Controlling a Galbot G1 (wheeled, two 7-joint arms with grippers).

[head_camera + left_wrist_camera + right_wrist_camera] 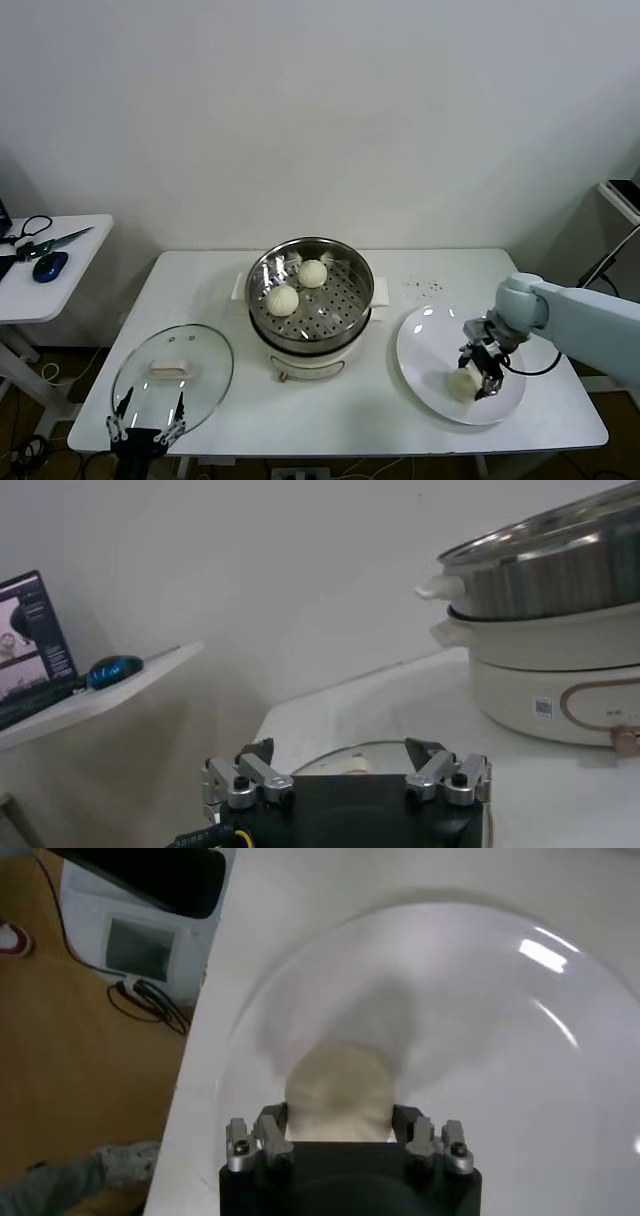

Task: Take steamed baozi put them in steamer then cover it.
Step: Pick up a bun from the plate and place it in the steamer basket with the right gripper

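Two cream-white baozi (pixel 283 299) (pixel 313 273) lie in the shiny steel steamer (pixel 310 246) at the table's middle, on its white pot base. A third baozi (pixel 461 384) (pixel 338 1091) sits on the near side of the white plate (pixel 430 340) at the right. My right gripper (pixel 480 374) (pixel 339 1115) is shut on it, one finger on each side. The glass cover (pixel 172 375) (pixel 345 761) with its white handle lies flat at the table's near left. My left gripper (pixel 146 424) (pixel 338 750) hangs open just off the cover's near edge, holding nothing. The left wrist view shows the steamer (pixel 550 570) farther off.
A small white side table (pixel 70 290) stands to the left with a blue mouse (pixel 50 265) and scissors (pixel 55 241). A laptop (pixel 30 630) shows in the left wrist view. The table's right edge and the floor (pixel 90 1078) lie close beside the plate (pixel 480 1028).
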